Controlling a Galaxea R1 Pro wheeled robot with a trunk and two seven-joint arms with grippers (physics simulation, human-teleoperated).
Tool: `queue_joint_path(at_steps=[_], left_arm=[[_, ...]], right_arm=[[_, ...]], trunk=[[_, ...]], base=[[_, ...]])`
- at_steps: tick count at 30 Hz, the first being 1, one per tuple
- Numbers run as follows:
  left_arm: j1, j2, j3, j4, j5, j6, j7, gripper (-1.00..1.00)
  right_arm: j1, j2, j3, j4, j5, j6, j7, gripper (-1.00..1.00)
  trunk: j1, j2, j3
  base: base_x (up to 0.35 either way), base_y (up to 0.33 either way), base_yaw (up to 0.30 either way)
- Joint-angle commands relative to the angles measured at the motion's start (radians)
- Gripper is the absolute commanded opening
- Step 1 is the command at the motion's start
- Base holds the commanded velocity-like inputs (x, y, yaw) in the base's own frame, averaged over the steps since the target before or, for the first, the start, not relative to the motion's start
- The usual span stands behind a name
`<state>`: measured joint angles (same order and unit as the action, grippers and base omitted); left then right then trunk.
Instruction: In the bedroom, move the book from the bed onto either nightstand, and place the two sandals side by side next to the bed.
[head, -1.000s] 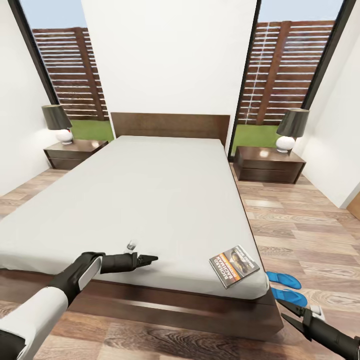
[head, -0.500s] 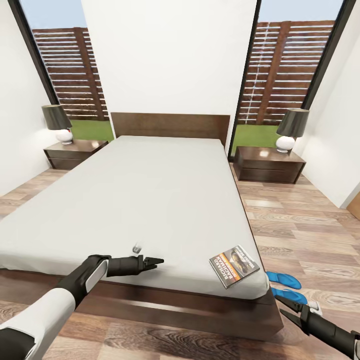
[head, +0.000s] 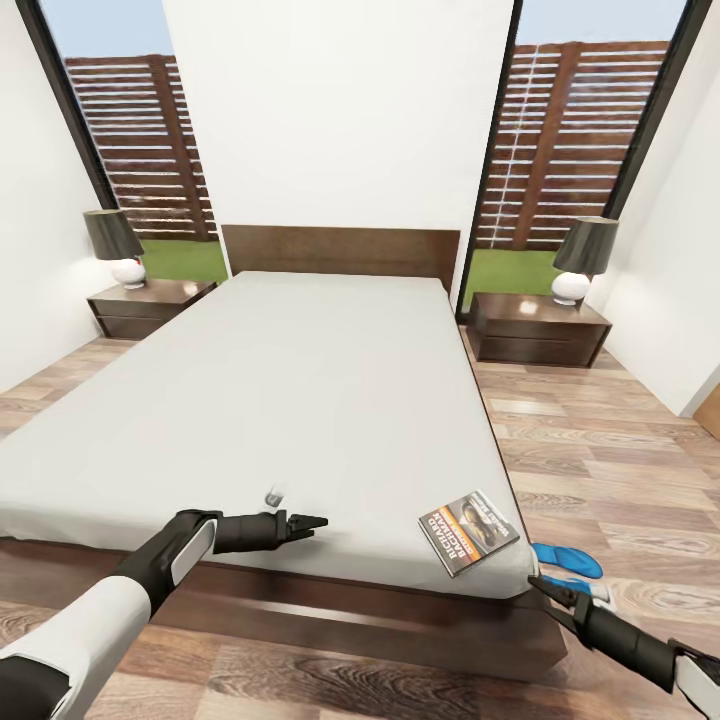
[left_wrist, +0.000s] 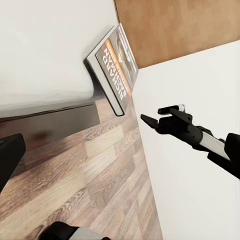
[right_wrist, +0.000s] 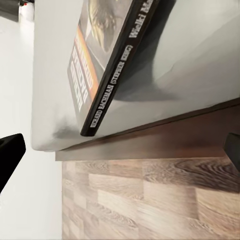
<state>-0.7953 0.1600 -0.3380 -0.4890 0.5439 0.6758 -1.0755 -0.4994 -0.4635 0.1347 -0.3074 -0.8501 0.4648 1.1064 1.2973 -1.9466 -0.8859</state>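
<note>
While I look down over the bed (head: 300, 400), the book (head: 468, 532) lies flat at its near right corner, close to the mattress edge. My right gripper (head: 543, 588) hangs just below that corner with its fingers spread wide, near the sandals (head: 568, 560) on the floor. My left gripper (head: 312, 523) hovers over the mattress, fingers nearly together, holding nothing.

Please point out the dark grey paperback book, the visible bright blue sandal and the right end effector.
Dark grey paperback book (head: 468, 532), head view, cover centre.
Bright blue sandal (head: 568, 560), head view, sole.
Right end effector (head: 545, 588), head view, between fingertips.
</note>
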Motion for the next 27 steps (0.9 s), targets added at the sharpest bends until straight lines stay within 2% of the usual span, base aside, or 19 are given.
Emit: queue_joint_path(at_steps=[1, 5, 12, 27], left_arm=[[-0.001, 0.001, -0.006, 0.000, 0.008, 0.007, 0.000, 1.00], [-0.001, 0.001, -0.006, 0.000, 0.008, 0.008, 0.000, 1.00], [-0.001, 0.000, -0.007, 0.000, 0.008, 0.008, 0.000, 1.00], [-0.001, 0.000, -0.007, 0.000, 0.008, 0.008, 0.000, 1.00]], right_arm=[[-0.001, 0.000, 0.001, -0.003, -0.010, 0.007, 0.000, 1.00], [-0.001, 0.000, -0.017, -0.008, -0.010, 0.008, 0.000, 1.00], [-0.001, 0.001, -0.018, -0.009, -0.010, 0.007, -0.001, 1.00], [-0.001, 0.002, -0.018, -0.009, -0.010, -0.014, -0.001, 1.00]], trunk=[[0.000, 0.000, -0.001], [0.000, 0.000, -0.001], [0.000, 0.000, -0.001], [0.000, 0.000, -0.001]], base=[[0.000, 0.000, 0.000], [0.000, 0.001, 0.000], [0.000, 0.148, 0.000], [0.000, 0.008, 0.000]])
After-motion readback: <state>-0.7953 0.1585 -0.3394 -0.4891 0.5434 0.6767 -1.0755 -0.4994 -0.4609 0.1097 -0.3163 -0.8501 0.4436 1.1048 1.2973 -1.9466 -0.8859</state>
